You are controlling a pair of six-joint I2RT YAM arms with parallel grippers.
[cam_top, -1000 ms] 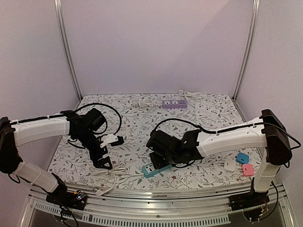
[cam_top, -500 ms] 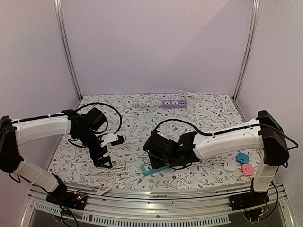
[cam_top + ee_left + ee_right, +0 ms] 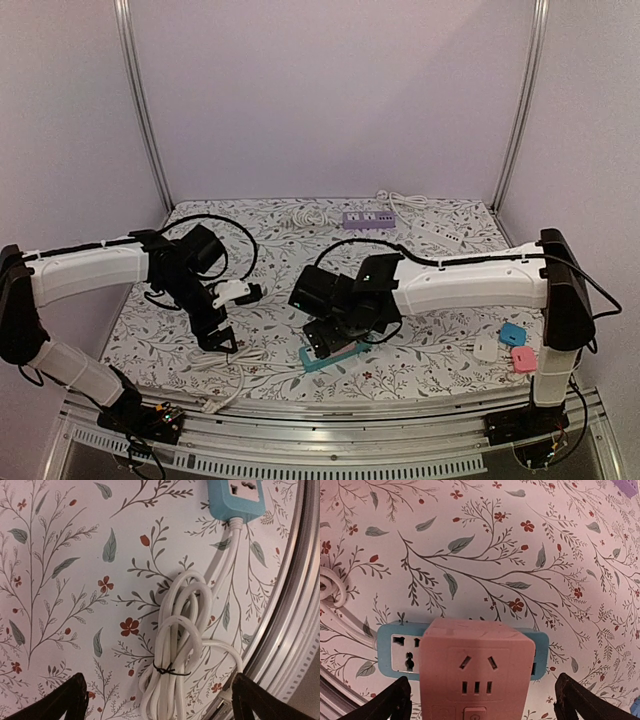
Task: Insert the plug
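The table (image 3: 290, 240), covered in a floral cloth, takes up the middle of the top view. The right arm (image 3: 470, 285) reaches from 4 o'clock in toward the middle. The left arm (image 3: 85, 275) reaches in from 8 o'clock.

The right gripper (image 3: 328, 335) hangs over the blue power strip (image 3: 395, 645), which lies near the front edge at about 6 o'clock from the table's centre. In the right wrist view the fingers (image 3: 395, 700) stand wide apart, one at each side of the pinkish cube plug (image 3: 475, 670), with cloth showing between them and the cube. They clasp nothing. The cube sits flat on the strip's face and covers its middle, leaving one socket bare at 9 o'clock. Its prongs are hidden.

The left gripper (image 3: 217, 338) hovers at 9 o'clock from the strip, its fingers also spread and empty. Below it lies a white cord bundle (image 3: 175, 645), bound with a black twist tie (image 3: 170, 670). The cord runs to the strip's end at 1 o'clock in the left wrist view.

A purple power strip (image 3: 369, 219) lies along the far edge at 12 o'clock. Three small adapters, white (image 3: 485, 348), blue (image 3: 512, 333) and pink (image 3: 523, 359), lie close together at 4 o'clock.
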